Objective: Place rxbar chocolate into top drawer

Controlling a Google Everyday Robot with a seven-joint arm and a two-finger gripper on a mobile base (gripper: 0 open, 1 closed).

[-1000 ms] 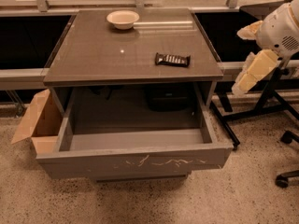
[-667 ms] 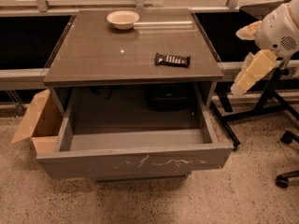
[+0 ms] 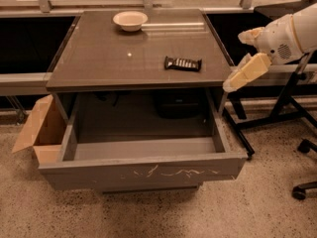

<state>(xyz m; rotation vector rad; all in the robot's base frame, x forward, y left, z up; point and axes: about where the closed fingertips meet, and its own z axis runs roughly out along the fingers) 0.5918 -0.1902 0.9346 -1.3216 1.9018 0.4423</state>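
The rxbar chocolate (image 3: 183,63), a dark wrapper with pale stripes, lies flat on the grey cabinet top (image 3: 109,63), right of centre. The top drawer (image 3: 143,173) is pulled out wide below the top, and its scratched front panel faces me. A black object shows at the back right of its floor. My gripper (image 3: 235,61) hangs in the air just off the cabinet's right edge, to the right of the bar and well above its height. Its cream fingers (image 3: 246,72) are spread apart and hold nothing.
A cream bowl (image 3: 130,20) sits at the back of the cabinet top. A tan cardboard box (image 3: 42,130) stands open on the floor at the left. A black metal stand (image 3: 287,103) and a chair's castors (image 3: 299,192) are on the floor to the right.
My gripper has moved a little to the left, closer to the cabinet's right edge. The bar, bowl and drawer have not moved.
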